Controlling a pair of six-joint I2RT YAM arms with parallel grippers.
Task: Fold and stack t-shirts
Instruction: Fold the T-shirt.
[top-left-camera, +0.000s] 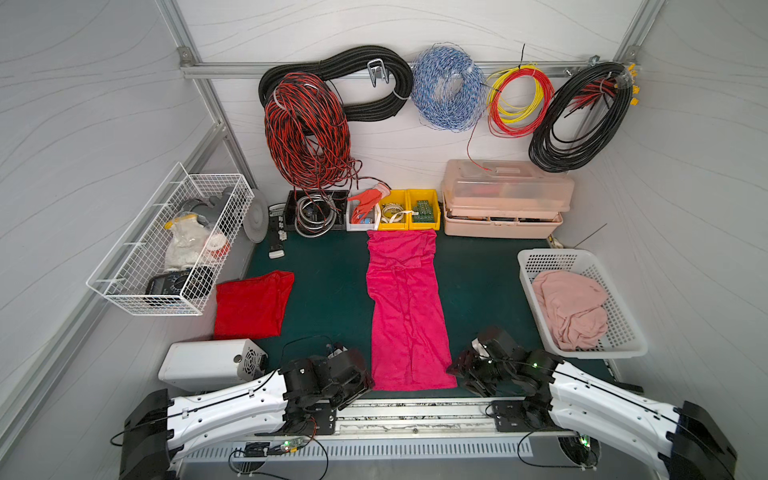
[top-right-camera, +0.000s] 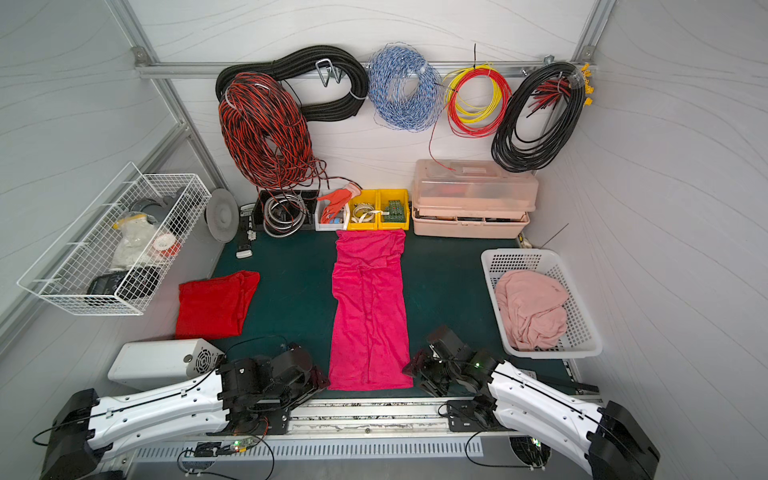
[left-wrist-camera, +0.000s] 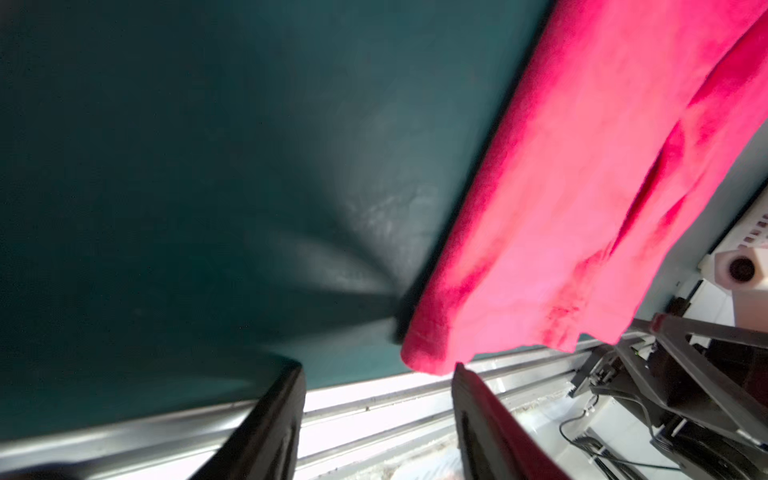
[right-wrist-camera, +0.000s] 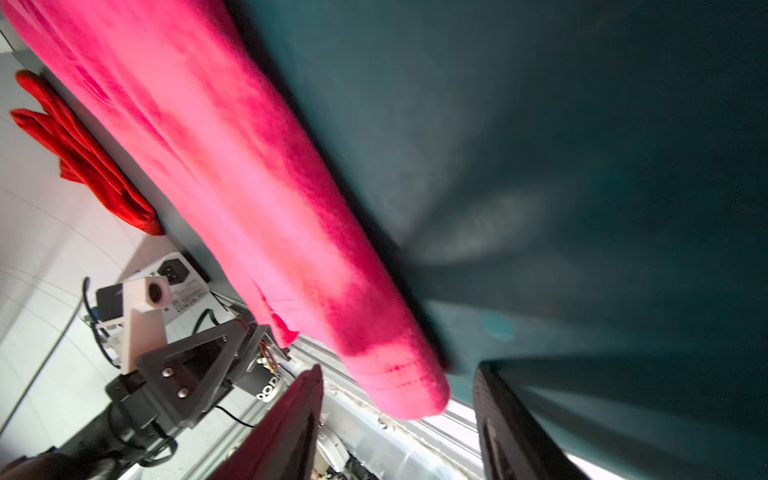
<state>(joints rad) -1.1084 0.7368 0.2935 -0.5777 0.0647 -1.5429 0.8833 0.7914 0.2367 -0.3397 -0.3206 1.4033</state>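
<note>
Beside the left gripper (left-wrist-camera: 378, 368), magenta t-shirt (left-wrist-camera: 582, 187): matt, fuzzy cloth. Green mat (left-wrist-camera: 208, 166) beneath: smooth, faint sheen. Rail (left-wrist-camera: 374, 411): bare metal.

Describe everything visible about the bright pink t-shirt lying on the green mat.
The pink t-shirt is soft, slightly fuzzy-looking magenta cloth, folded lengthwise into a long narrow strip, with flaps folded over near its far end, lightly wrinkled. It lies flat on the green mat, running from the near edge to the yellow bins. The left gripper and right gripper sit at its near corners, jaws open, clamping nothing.
</note>
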